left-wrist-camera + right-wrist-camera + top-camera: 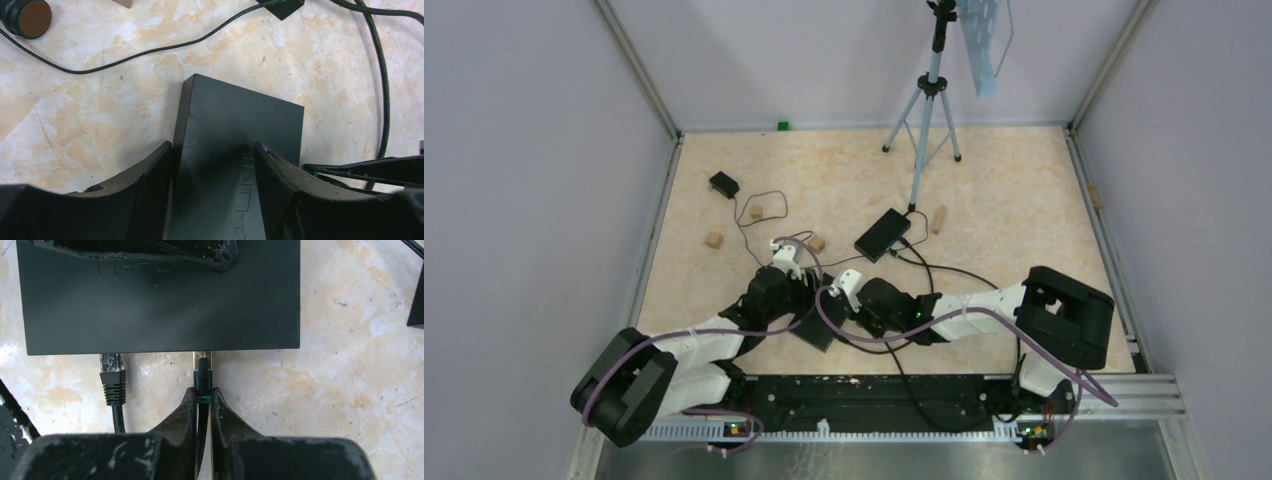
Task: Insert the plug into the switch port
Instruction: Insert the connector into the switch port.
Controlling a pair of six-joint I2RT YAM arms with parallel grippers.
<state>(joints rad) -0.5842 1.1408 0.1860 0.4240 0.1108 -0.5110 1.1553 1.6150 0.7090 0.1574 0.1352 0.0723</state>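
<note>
My right gripper (202, 394) pinches the small green-booted black plug (202, 374), its long axis pointing straight ahead into the port face of the flat black plastic switch box (160, 305). My left gripper (212, 150), half-spread, is opening over that box.

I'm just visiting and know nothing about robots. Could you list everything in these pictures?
table: one, beige marbled, under everything
switch: one, black, centre, between the left fingers
plug: one, green-booted, at the switch's edge
second plug: one, black, same edge
black box: one, farther back
adapter: one, black, back left
wooden blocks: at least four, tan, scattered
cables: several, black, looping around
tripod: one, grey, at the back
left gripper: black, open over the switch
right gripper: black, pinching the plug
</note>
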